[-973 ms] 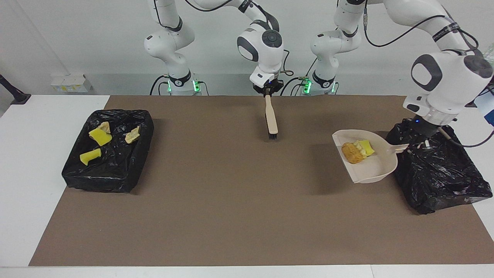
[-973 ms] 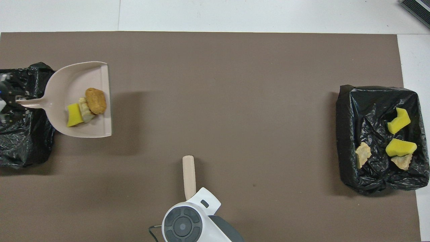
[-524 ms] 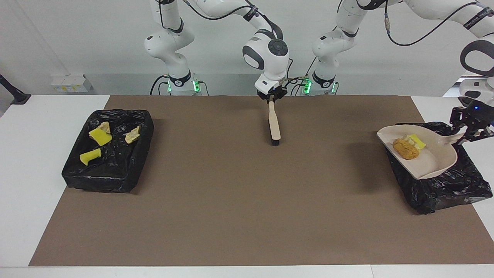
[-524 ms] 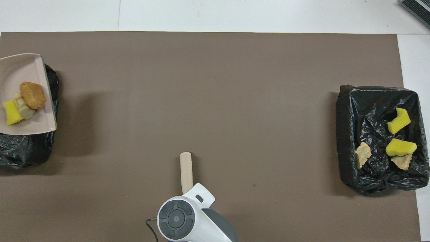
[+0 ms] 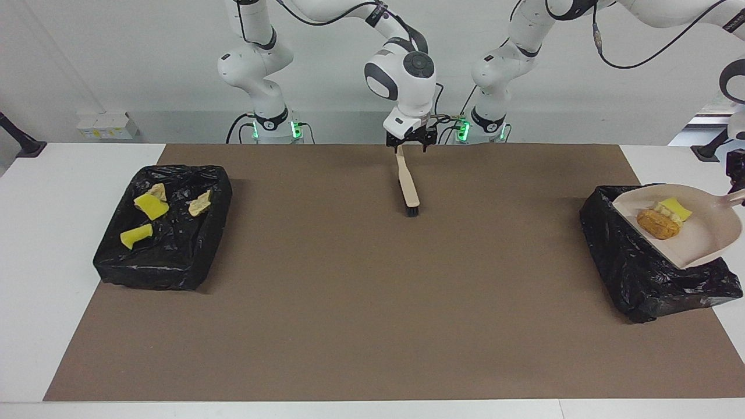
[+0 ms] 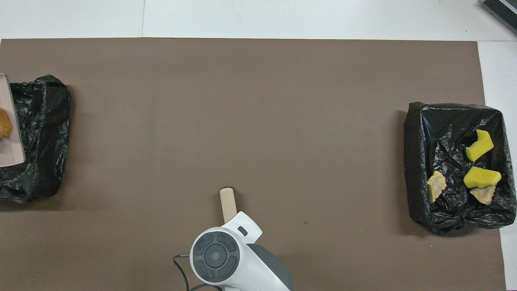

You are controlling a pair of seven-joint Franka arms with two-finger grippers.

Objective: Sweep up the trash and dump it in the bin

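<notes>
i've got the dustpan held by my left gripper over the bin, trash aboard, right gripper opening off the brush.

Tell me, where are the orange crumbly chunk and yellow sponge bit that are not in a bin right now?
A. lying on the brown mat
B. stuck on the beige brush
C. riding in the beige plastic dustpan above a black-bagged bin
C: the orange crumbly chunk and yellow sponge bit sit in the beige plastic dustpan, raised over the black-bagged bin at the left arm's end.
</notes>
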